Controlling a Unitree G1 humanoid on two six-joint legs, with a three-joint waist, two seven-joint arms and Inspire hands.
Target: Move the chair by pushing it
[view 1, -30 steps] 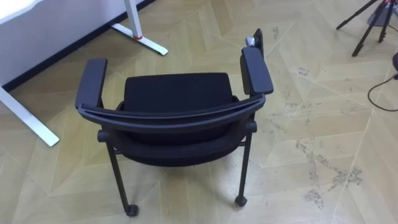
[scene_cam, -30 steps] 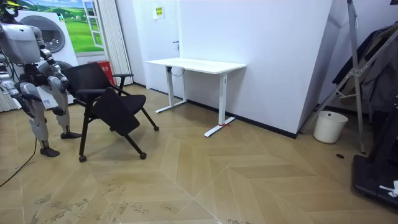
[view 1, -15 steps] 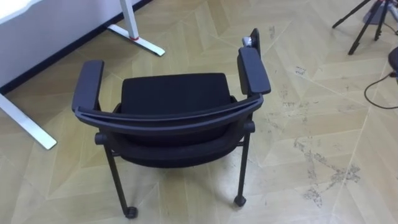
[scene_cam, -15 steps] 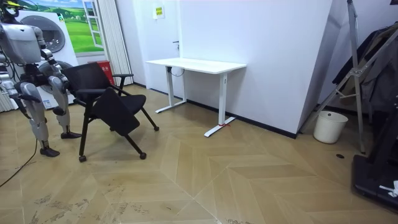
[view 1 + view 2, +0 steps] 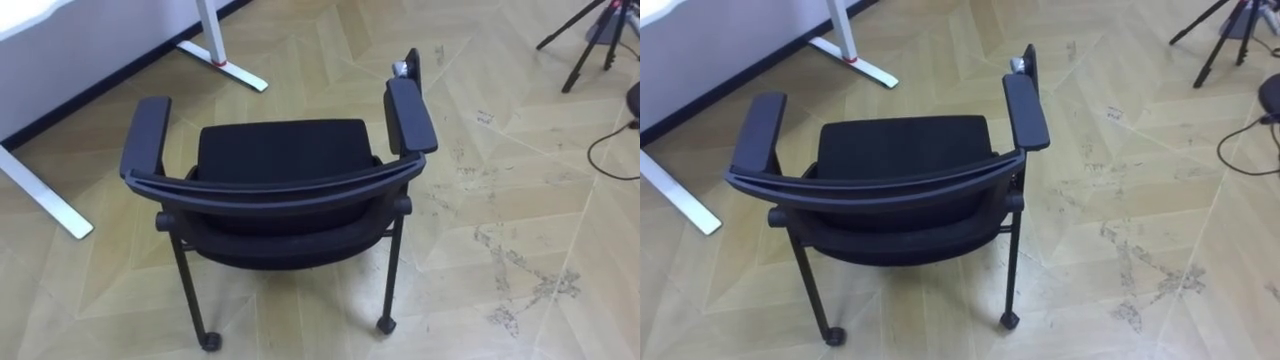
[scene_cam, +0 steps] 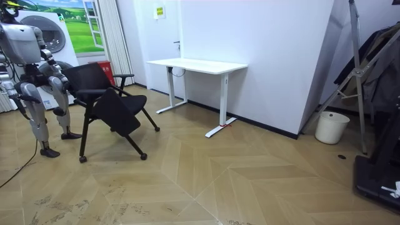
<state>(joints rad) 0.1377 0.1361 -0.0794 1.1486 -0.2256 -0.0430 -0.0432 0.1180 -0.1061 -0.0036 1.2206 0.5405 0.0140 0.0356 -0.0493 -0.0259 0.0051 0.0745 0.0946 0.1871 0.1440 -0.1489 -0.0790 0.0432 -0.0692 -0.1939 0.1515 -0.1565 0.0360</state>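
White desk by wall | black chair near desk's feet, on wood floor: padded armrests, curved backrest, thin legs on casters | same spot by desk as 0.5 s ago, eye views barely shifted | left hand, right hand behind chair, away from desk; fingers: cannot tell

Eye views overlook the chair; room view shares it afar.

Test lab: white desk, tripod
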